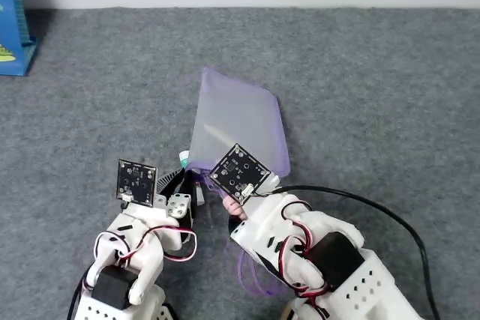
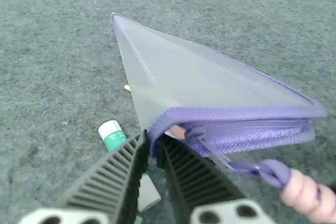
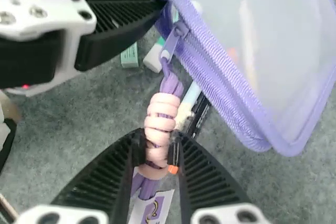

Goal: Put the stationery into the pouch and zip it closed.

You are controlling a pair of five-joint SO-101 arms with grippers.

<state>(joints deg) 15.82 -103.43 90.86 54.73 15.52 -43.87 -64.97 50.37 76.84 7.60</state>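
At the near side of the grey table (image 1: 390, 73), the purple pouch (image 1: 236, 121) is lifted along its zip edge and held between both arms.

Left gripper (image 2: 152, 149): pressed together on the pouch corner at the zip's end. This looks like an anchor, so the fabric does not follow the slider.

Right gripper (image 3: 156, 148): pinching the pink coiled cord (image 3: 159, 119) tied to the zip slider (image 3: 176, 32). The cord offers a firmer hold than the small tab.

The slider sits just beside the anchored corner. The teeth beyond it appear meshed, though I cannot tell this for the full run.

Noted: a glue stick (image 2: 112, 135) and a pen (image 3: 197, 106) lie on the table beneath the raised edge, apparently outside the pouch.

Judgement: unzipping looks only just begun; filling does not look nearly complete.
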